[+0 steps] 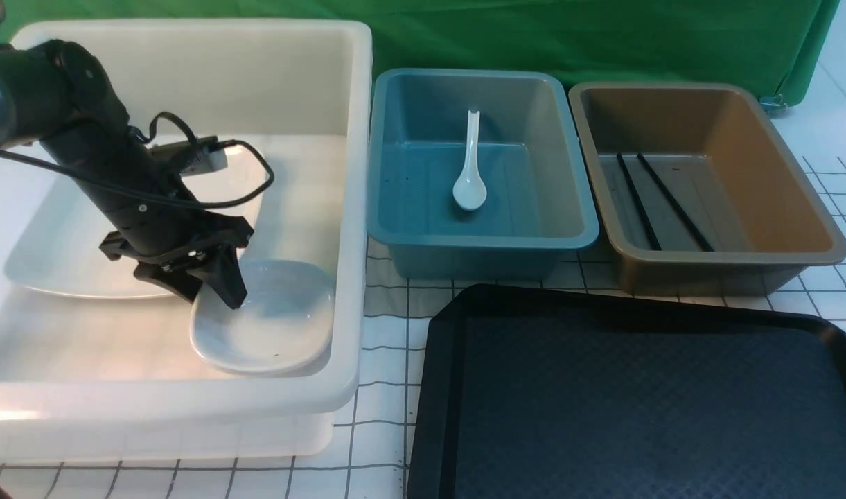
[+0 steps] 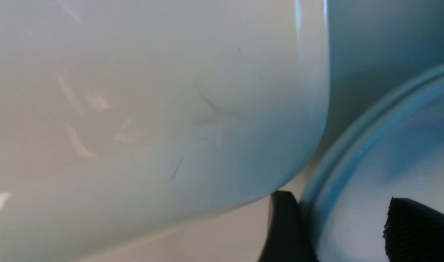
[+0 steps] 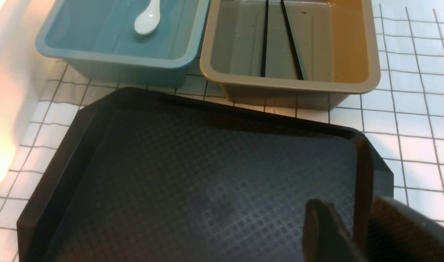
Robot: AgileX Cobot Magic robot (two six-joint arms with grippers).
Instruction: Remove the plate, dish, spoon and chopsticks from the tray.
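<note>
The dish (image 1: 270, 320) sits in the white tub (image 1: 353, 208) beside the plate (image 1: 69, 256), left gripper (image 1: 218, 287) jaws straddling its rim, slightly apart. It's glossy ceramic, so probably slippery and chippable; the rim's the only handhold. Right gripper (image 3: 352, 233): jaws narrowly apart, holding nothing.

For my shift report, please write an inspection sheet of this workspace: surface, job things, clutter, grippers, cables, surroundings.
Surface: white gridded table.
Job things: tray bare; plate and small dish in white tub; spoon in blue bin; chopsticks in brown bin.
Clutter: nothing seen.
Grippers: left gripper fingers straddle the dish rim, grip unclear; right gripper over the tray, holding nothing.
Cables: black cable along left arm.
Surroundings: green cloth behind.
</note>
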